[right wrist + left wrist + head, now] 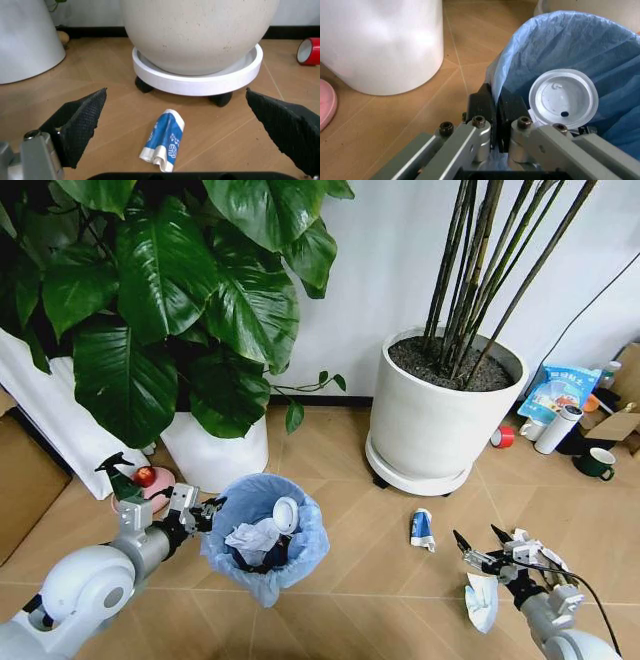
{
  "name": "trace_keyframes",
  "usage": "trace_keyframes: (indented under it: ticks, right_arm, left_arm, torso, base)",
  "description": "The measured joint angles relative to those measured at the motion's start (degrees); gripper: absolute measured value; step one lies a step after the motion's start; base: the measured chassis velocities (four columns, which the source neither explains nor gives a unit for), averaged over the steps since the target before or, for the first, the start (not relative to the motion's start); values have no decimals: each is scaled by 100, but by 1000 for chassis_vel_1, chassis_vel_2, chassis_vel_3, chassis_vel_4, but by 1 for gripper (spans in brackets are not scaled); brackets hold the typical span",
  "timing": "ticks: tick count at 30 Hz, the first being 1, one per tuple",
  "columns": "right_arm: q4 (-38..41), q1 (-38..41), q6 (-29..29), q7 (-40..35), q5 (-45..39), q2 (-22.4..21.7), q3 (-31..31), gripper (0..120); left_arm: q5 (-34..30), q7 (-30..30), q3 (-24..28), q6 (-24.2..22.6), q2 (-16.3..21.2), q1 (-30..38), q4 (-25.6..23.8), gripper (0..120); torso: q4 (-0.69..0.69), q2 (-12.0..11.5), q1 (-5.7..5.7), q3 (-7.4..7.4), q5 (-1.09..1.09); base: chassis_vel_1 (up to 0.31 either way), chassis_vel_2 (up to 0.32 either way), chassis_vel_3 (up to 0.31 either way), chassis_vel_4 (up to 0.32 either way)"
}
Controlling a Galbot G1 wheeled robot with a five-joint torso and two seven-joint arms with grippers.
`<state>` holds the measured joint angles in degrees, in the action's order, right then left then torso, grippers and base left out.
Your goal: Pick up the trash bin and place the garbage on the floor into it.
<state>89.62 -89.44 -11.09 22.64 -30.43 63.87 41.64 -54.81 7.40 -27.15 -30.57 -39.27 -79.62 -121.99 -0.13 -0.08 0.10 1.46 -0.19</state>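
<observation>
On the floor, head view:
bin (265, 545): small and round, dark body under a crinkly light-blue bag folded over the rim; it stands on the floor (350, 560) in front of the left white pot (215, 455).
bin contents: crumpled white paper (250, 536) and a white disc (285, 514) leaning against the inner wall.
left tool (207, 514): at the bin's near-left rim, closed on the bag-covered edge.
blue-white wrapper (422, 529): flattened, lying on the floor between the bin and the right tool, near the big pot (440, 415) on its wheeled saucer.
white paper (481, 600): crumpled, on the floor just beside the right arm.
right tool (478, 546): low over the floor, dark pointed fingers spread apart, holding nothing, to the right of the wrapper.
spray bottle (120, 477): green with a black top, by the left pot.

At the bin's rim, left wrist view:
left tool (496, 112): two black pads pinched together on the rim, the blue bag (580, 45) caught between them.
disc (563, 99): white, round, ribbed edge, a small hole near its lower part; it rests inside against the bag.
floor (415, 120): light-brown wood-look with pale seams.
pot (380, 45): white, just beside the bin.

Over the floor, right wrist view:
right tool (175, 120): textured black fingers (82, 120) wide apart, empty.
wrapper (164, 140): blue and white, crushed and folded, lying on the floor between the fingers.
pot (197, 35): large, off-white, on a white saucer (200, 80) with dark wheels, behind the wrapper.
red roll (309, 51): on the floor beside the saucer.
</observation>
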Motion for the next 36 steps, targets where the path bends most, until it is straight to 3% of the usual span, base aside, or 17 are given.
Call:
trace_keyframes:
  ticks: [25,36]
  right_arm:
    - [-420,265,-14,-1,8,112,-359,100]
    - [-1190,1215,-46,-675,-148,142,-1586,100]
  left_arm:
    - [-27,15,-11,-13,30,-6,34,0]
    - [-165,102,-147,-42,196,-137,26,0]
  torso:
    - [1,0,0,0,0]
    - [0,0,0,0,0]
  base:
    - [-42,-49,46,47]
    - [-15,-26,9,24]
